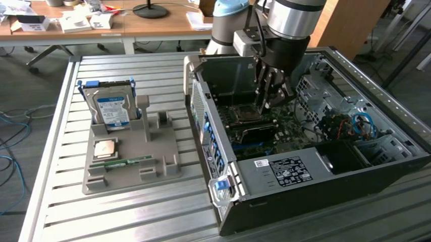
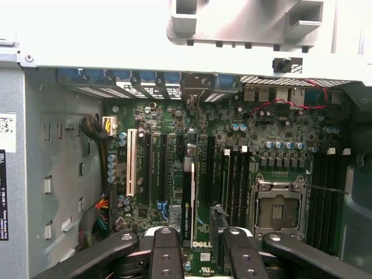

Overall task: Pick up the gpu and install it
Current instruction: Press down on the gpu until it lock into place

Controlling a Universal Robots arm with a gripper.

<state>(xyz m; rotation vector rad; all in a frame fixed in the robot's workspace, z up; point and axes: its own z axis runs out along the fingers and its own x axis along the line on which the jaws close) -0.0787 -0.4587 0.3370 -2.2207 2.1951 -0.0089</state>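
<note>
Reaching into the case (image 1: 283, 212) with end effector (image 2: 200, 232) part open, pinching nothing. Straddling the gpu (image 2: 189, 203), edge-on at a motherboard (image 2: 261, 145) slot just ahead. Likely best: press straight down, evenly, keeping it square.

Bench: slatted metal table (image 1: 135, 212), apparently aluminium. Directly on it: grey moulded parts holder (image 1: 163, 169) toward the exterior view's left; open black computer case (image 1: 323, 201) on its side, just beside it.
</note>
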